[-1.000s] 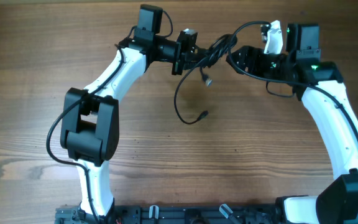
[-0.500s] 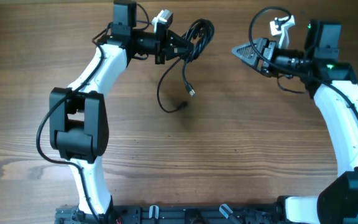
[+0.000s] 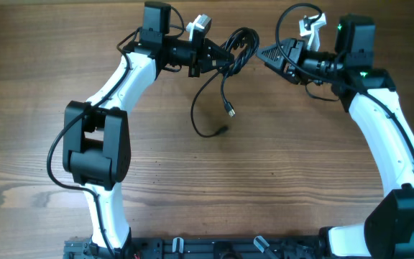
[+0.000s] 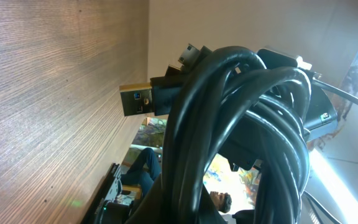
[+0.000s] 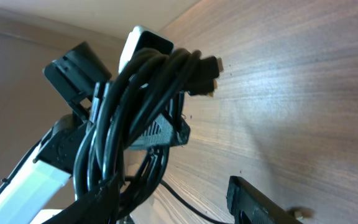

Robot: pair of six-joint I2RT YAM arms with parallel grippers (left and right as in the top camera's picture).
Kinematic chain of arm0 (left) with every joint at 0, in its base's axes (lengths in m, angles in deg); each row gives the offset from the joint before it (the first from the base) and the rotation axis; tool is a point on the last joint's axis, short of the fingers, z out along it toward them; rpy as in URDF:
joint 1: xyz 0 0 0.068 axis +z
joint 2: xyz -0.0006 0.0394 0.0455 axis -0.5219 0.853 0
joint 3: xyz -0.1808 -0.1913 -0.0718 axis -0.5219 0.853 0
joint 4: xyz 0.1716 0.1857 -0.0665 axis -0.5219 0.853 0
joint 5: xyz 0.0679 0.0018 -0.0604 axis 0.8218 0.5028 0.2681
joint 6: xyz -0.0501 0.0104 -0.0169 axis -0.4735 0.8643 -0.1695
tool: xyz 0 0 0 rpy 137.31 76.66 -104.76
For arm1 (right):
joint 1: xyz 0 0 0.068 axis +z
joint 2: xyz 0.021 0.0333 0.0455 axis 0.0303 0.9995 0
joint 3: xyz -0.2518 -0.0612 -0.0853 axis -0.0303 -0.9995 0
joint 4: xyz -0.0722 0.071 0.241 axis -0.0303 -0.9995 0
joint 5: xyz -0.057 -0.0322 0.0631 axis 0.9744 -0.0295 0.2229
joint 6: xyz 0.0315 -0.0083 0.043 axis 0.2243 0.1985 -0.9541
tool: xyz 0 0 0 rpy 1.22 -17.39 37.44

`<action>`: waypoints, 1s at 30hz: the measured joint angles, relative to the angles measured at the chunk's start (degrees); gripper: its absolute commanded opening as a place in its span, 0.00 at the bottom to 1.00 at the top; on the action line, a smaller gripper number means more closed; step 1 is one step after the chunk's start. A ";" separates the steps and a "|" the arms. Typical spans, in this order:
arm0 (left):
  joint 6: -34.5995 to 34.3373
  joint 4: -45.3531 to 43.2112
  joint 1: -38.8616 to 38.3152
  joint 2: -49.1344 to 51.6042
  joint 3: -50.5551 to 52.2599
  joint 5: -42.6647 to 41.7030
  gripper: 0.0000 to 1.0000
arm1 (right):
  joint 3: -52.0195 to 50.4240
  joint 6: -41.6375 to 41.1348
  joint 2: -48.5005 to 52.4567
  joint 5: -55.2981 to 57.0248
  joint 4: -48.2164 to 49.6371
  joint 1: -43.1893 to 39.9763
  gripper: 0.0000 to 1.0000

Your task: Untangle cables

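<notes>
The wooden desk (image 3: 300,180) offers open room from 3 to 9 o'clock. At 12, near its far edge, my left tool (image 3: 219,57) clenches the bundled cables (image 3: 241,43). My right tool (image 3: 264,53) is just beside them, and it is partly open.

— How was the left arm (image 3: 131,72) placed?
— It reached far forward. The left gripper (image 3: 225,59) pointed to the right and was clamped on the cables (image 3: 243,43).
— And the right arm (image 3: 379,122)?
— Also forward. The right gripper (image 3: 261,52) pointed left, its fingers parted.
</notes>
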 measured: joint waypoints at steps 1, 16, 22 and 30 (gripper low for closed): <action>0.00 0.00 0.00 0.00 0.00 0.17 0.04 | 0.00 0.04 0.00 -0.44 0.72 0.00 0.58; 0.00 1.90 -2.51 0.00 0.00 1.66 0.04 | 0.00 0.02 1.07 -1.68 1.18 0.00 0.58; 0.00 1.92 -2.82 0.00 0.00 1.86 0.04 | 0.02 -0.66 1.07 -1.25 2.49 1.79 0.56; -0.02 2.12 -3.54 0.00 0.02 3.74 0.04 | 0.33 -2.93 1.07 2.95 1.95 5.92 0.15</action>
